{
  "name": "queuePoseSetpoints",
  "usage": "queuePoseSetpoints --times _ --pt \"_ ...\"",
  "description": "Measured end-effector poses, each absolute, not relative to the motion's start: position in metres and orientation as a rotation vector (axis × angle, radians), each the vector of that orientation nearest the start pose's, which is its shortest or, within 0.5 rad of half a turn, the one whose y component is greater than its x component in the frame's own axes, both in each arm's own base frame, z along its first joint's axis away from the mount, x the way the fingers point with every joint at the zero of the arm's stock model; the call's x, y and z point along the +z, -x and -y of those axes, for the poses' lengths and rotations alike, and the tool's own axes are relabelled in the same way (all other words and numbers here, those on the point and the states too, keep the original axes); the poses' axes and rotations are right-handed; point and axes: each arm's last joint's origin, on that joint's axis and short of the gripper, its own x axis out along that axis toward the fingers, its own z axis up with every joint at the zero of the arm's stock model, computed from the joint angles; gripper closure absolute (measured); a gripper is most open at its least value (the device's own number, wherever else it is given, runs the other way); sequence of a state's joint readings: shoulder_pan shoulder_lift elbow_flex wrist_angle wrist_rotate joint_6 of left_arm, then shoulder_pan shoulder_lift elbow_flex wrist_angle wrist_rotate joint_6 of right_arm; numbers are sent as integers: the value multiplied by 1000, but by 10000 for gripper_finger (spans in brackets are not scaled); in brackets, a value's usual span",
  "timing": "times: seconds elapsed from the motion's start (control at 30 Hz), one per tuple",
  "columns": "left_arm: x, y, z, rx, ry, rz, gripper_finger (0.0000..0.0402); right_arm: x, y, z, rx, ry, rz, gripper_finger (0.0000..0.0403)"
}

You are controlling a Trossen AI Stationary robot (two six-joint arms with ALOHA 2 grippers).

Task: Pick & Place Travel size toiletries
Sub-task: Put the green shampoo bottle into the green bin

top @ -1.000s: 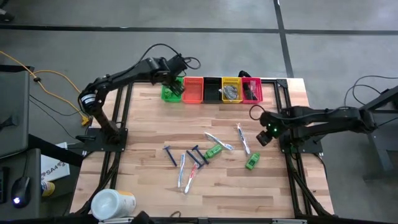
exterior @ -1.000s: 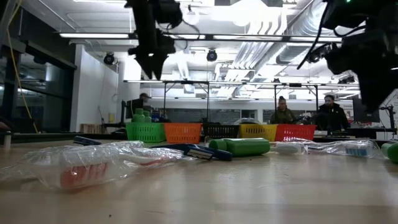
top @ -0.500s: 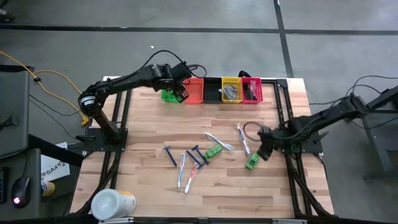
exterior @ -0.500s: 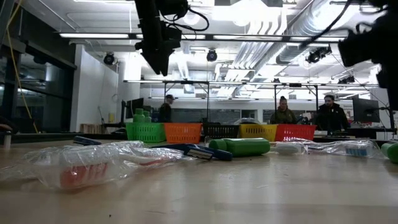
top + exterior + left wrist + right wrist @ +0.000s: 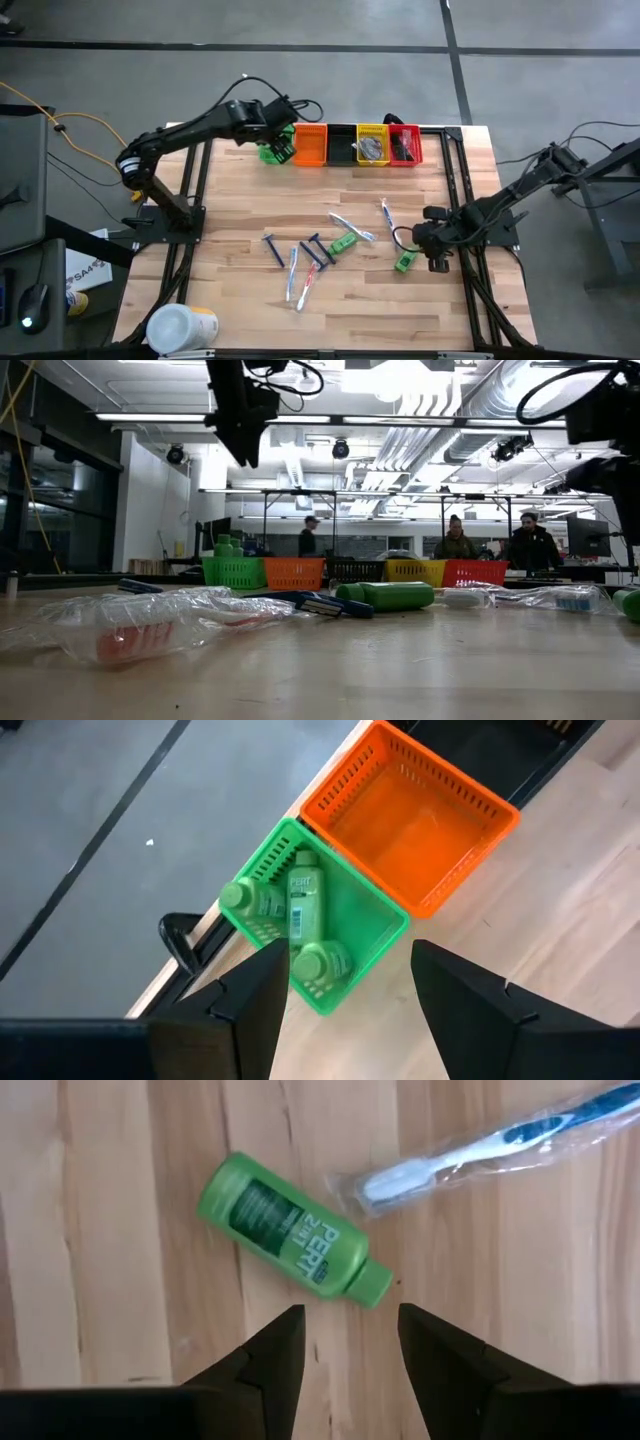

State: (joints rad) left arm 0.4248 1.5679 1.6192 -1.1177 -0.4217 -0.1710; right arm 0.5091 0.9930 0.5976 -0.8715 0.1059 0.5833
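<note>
Over the green bin, my left gripper hangs open with nothing between its fingers. The bin holds three green mini bottles. My right gripper is open and points down beside a green bottle that lies on its side on the table, clear of the fingers. A wrapped toothbrush lies just beyond that bottle. Mid-table lie another green bottle, blue razors and more toothbrushes.
A row of bins runs along the far edge: green, orange, black, yellow, red. The orange bin holds nothing. A large white tub stands at the near left corner. People stand in the room behind.
My right gripper has swung toward the table's near edge, from beside the toothbrush to beside the green bottle at the right, and has rolled about its own axis. My left gripper has risen a little over the green bin. No object has moved.
</note>
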Motion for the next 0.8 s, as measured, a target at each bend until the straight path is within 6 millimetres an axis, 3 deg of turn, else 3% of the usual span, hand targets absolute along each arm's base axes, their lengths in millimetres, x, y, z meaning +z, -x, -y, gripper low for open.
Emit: queuePoseSetpoints --times 0.27,0.47,0.8 --pt "359 -267 -134 856 154 -1063 193 183 -142 -76 -35 -87 -1326 246" --pt "357 -264 -132 851 154 -1106 193 173 -145 -80 -9 -102 -1436 218" --pt "357 -264 -132 840 138 -1116 193 189 -167 -80 -77 5 -1438 161"
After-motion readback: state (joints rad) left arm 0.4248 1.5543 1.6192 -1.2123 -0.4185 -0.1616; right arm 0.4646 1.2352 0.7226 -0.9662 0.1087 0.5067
